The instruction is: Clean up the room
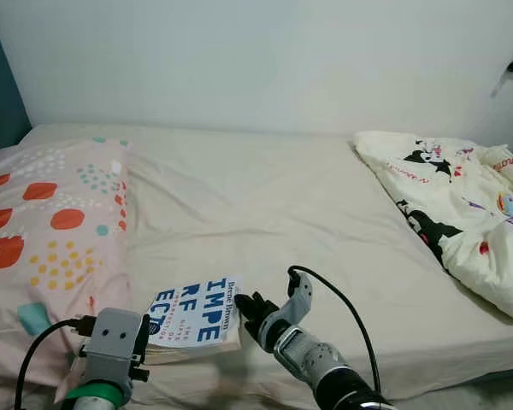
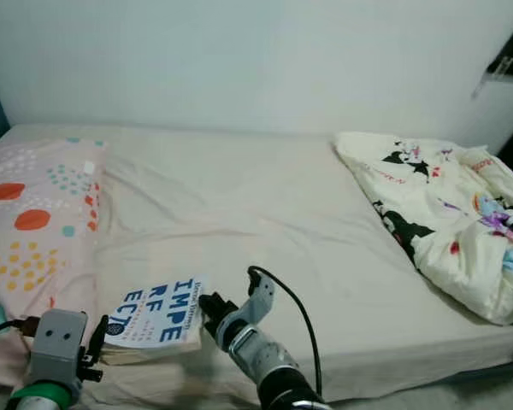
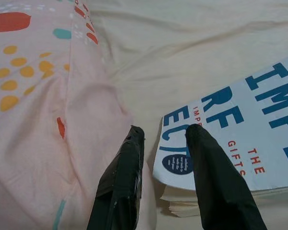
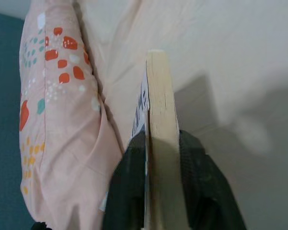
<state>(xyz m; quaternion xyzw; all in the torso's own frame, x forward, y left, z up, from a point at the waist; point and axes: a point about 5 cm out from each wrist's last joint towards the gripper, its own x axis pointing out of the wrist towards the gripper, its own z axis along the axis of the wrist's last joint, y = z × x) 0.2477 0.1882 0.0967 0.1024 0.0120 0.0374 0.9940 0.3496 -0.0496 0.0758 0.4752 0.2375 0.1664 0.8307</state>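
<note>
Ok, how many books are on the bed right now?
1. The book lies at the bed's near edge beside the pillow, clamped on its page edge by the right gripper. Others could hide under the quilt.

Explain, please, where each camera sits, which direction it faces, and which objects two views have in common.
Left eye view: on the head, looking forward and down at the bed; both arms show, the right claw on the book.
Right eye view: the head's other eye, same scene, with the blanket at the right.
Left wrist view: along the open left claw, whose tips straddle the book's corner beside the pillow.
Right wrist view: along the right claw, shut on the book's edge.
Shared: both wrist views show the book and pillow.
</note>
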